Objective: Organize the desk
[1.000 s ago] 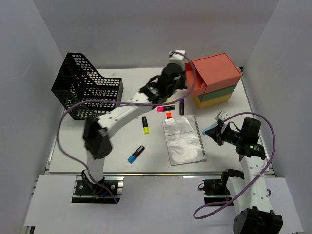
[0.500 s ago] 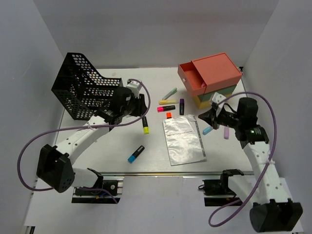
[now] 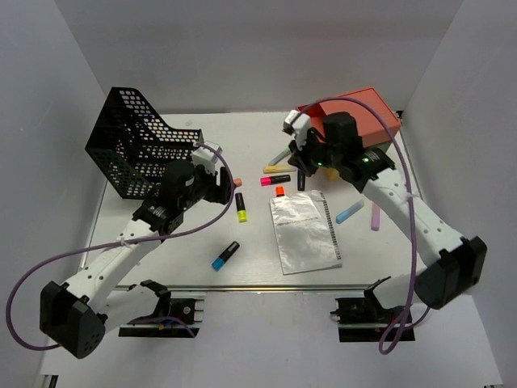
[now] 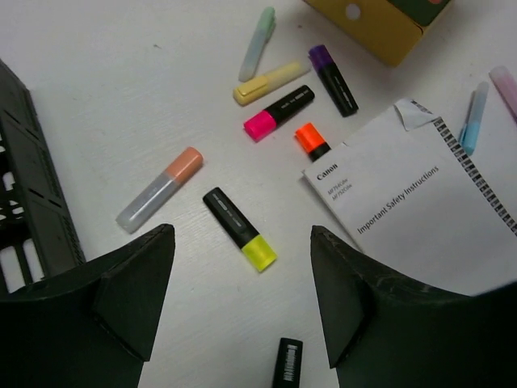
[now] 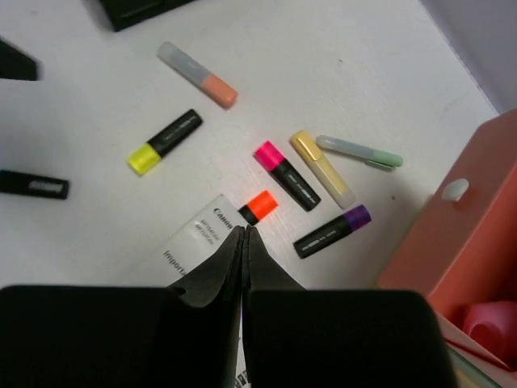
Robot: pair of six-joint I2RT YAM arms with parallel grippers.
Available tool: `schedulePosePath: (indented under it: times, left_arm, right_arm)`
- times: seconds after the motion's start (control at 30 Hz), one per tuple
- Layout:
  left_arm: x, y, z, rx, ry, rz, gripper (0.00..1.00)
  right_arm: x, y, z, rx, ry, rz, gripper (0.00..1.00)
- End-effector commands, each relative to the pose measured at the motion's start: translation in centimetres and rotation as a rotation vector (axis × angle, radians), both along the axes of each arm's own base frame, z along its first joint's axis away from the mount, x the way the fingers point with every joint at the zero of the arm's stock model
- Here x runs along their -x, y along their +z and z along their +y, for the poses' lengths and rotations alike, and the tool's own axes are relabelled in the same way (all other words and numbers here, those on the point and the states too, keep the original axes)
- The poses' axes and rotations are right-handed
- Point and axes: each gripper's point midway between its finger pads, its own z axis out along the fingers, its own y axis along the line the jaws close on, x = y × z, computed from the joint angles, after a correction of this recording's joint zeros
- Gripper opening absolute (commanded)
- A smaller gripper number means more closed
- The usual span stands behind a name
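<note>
While your left gripper (image 4: 240,233) hangs wide open and empty over the yellow-tipped highlighter (image 4: 234,220) at the centre of its view, the peach marker (image 4: 159,189) lies near on the left. Descend off-line and you may knock one away or pinch both. Your right gripper (image 5: 244,234) is pinched together on nothing above the orange highlighter (image 5: 258,206); lowered like that, it would shove it across the booklet (image 3: 305,230). The desk (image 3: 242,133) fills the middle of the overhead view.

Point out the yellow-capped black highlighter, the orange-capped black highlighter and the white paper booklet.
yellow-capped black highlighter (image 4: 239,228): left wrist view, black barrel.
orange-capped black highlighter (image 4: 310,139): left wrist view, orange cap.
white paper booklet (image 4: 412,226): left wrist view, printed cover.
</note>
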Motion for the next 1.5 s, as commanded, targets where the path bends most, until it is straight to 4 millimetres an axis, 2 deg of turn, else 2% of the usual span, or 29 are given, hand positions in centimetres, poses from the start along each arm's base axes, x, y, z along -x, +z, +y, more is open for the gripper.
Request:
schedulePosePath:
  times: [0.0, 0.17, 0.3, 0.37, 0.43, 0.47, 0.5, 0.67, 0.73, 0.8, 0.93, 1.47]
  left_arm:
    - [-0.7, 0.6, 1.7, -0.035, 0.076, -0.065, 0.78]
    - [-0.7, 1.1, 2.4, -0.031, 0.113, -0.093, 0.78]
    - [-0.7, 1.4, 2.5, -0.024, 0.115, -0.103, 0.78]
    - [-0.7, 1.4, 2.4, -0.024, 0.112, -0.103, 0.78]
    - [-0.7, 1.3, 2.4, -0.025, 0.112, -0.102, 0.78]
    - [-0.7, 1.4, 2.4, -0.022, 0.112, -0.103, 0.78]
    - [-0.7, 1.4, 2.4, -0.024, 0.112, -0.104, 0.78]
    - [-0.7, 1.6, 2.7, -0.025, 0.123, -0.112, 0.78]
    - [-0.6, 1.8, 2.7, -0.022, 0.123, -0.117, 0.78]
    - [-0.6, 1.9, 2.7, -0.018, 0.122, -0.122, 0.78]
    - [-0.5, 2.0, 2.7, -0.016, 0.118, -0.123, 0.78]
    - [-0.4, 2.3, 2.8, -0.011, 0.121, -0.134, 0.79]
  right_arm:
    - [-3.2, -0.3, -0.1, 0.075, -0.228, -0.019, 0.0]
    - [-5.3, -0.6, 0.4, 0.113, -0.401, -0.088, 0.0]
    - [-7.1, -1.2, -1.6, 0.213, -0.629, -0.204, 0.0]
    - [-7.6, -1.9, -1.7, 0.24, -0.673, -0.225, 0.0]
    - [-7.9, -1.6, -1.7, 0.25, -0.715, -0.262, 0.0]
    - [-8.2, -2.2, -1.7, 0.274, -0.726, -0.268, 0.0]
    - [-8.6, -2.0, -2.2, 0.285, -0.774, -0.296, 0.0]
    - [-9.6, -3.9, -2.9, 0.37, -0.831, -0.321, 0.0]
    - [-9.8, -4.0, -3.0, 0.375, -0.843, -0.338, 0.0]
    - [-9.9, -4.6, -3.8, 0.416, -0.867, -0.359, 0.0]
    - [-10.4, -4.4, -5.0, 0.446, -0.911, -0.414, 0.0]
    - [-13.4, -4.7, -11.5, 0.516, -1.095, -0.399, 0.0]
